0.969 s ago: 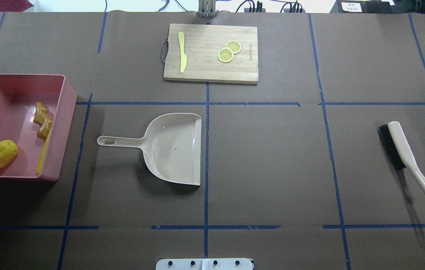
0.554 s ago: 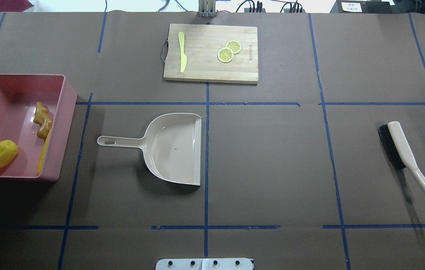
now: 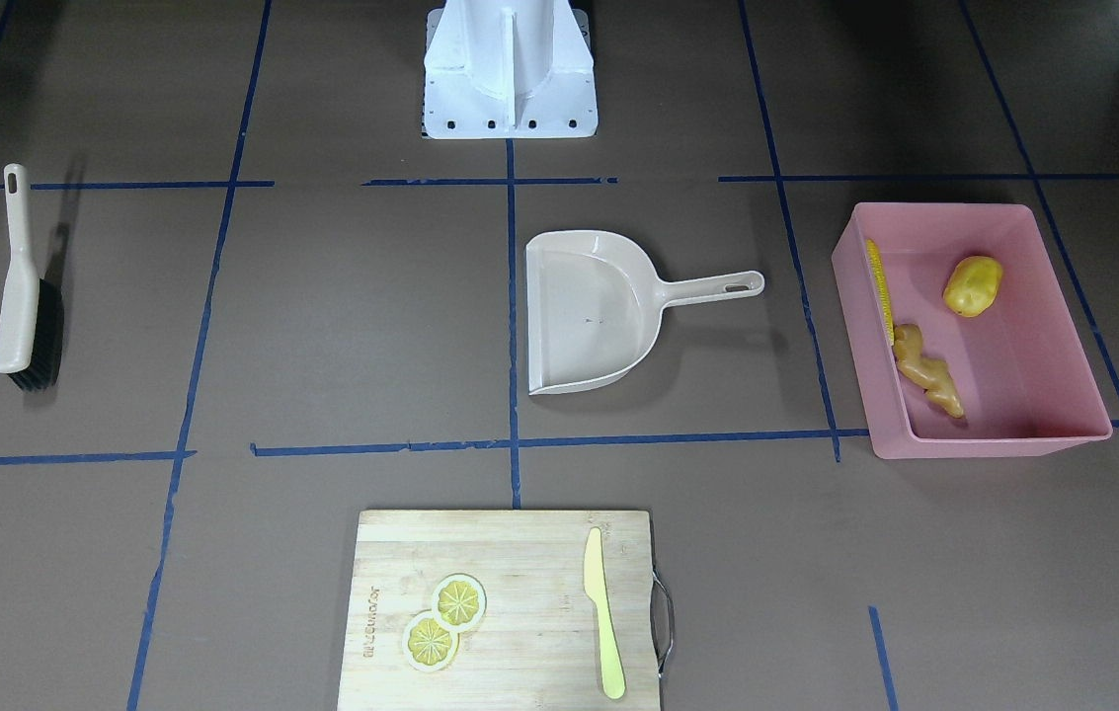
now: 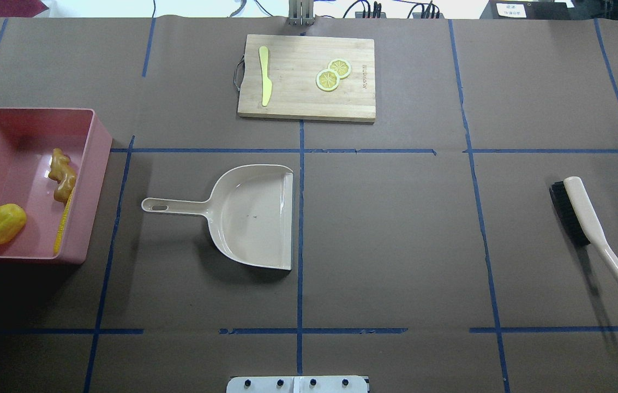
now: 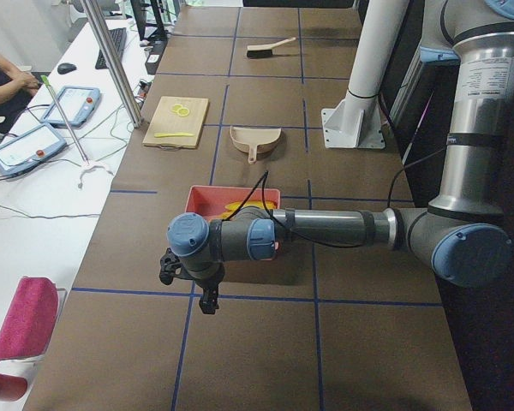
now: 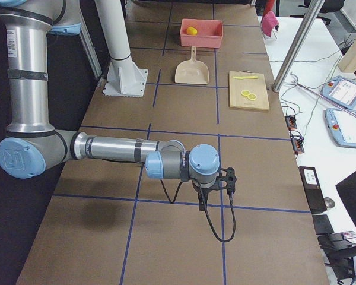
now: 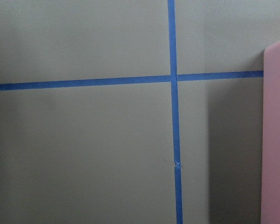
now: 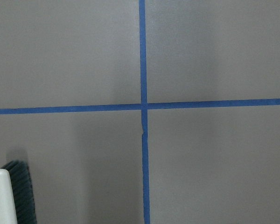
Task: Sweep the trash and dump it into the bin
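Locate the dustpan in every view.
Front-facing: dustpan at centre, handle pointing right.
Overhead: dustpan left of centre, handle pointing left.
Exterior left: dustpan upper middle.
Exterior right: dustpan upper middle.
Left wrist: absent.
Right wrist: absent.
Landmark: the cutting board, in all four exterior views.

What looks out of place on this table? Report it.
Nothing stands out. The corn, potato and ginger lie inside the pink bin; the dustpan sits flat and empty, and the brush lies well apart from it.
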`<action>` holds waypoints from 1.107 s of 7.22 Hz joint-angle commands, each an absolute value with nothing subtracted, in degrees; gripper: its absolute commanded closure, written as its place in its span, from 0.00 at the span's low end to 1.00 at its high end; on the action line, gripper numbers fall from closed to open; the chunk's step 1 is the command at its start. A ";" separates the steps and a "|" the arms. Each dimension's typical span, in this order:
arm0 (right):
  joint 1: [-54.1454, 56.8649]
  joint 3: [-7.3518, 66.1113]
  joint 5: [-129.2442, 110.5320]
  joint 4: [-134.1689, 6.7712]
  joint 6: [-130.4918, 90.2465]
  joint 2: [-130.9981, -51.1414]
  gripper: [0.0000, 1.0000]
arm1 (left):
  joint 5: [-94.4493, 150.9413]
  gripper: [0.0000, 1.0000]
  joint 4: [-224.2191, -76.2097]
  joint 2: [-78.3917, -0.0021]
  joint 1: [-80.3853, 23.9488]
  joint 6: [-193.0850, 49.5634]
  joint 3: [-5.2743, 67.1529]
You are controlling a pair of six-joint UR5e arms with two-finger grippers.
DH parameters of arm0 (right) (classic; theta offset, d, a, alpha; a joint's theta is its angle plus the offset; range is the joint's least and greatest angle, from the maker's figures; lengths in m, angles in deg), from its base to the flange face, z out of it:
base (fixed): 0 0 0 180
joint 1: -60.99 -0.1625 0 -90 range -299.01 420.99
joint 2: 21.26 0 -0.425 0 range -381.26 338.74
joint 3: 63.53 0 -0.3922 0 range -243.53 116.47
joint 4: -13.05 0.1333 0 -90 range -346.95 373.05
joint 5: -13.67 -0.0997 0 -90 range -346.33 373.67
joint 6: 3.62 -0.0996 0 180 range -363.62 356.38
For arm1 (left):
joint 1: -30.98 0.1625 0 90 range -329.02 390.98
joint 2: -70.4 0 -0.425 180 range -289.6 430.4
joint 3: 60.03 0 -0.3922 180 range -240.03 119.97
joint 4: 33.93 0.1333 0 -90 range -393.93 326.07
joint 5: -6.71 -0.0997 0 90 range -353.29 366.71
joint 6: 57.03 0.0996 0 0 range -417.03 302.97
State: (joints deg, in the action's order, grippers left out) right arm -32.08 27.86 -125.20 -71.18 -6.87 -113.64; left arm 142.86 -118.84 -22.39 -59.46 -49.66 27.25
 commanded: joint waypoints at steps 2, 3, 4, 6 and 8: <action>-32.08 28.05 -125.20 -71.15 -6.87 -113.64 0.00 | 142.86 0.00 -118.84 -22.41 -59.46 -49.47 27.16; -32.08 28.14 -125.11 -71.15 -6.87 -113.64 0.00 | 142.86 0.00 -118.84 -22.33 -59.46 -49.38 27.33; -32.08 28.14 -125.20 -71.15 -6.87 -113.64 0.00 | 142.94 0.00 -118.84 -22.15 -59.46 -49.38 27.51; -32.08 28.58 -125.11 -71.15 -6.87 -113.64 0.00 | 142.94 0.00 -118.84 -21.98 -59.55 -49.38 27.51; -32.08 28.67 -125.20 -71.15 -6.96 -113.81 0.00 | 142.94 0.00 -118.84 -22.15 -59.46 -49.38 27.51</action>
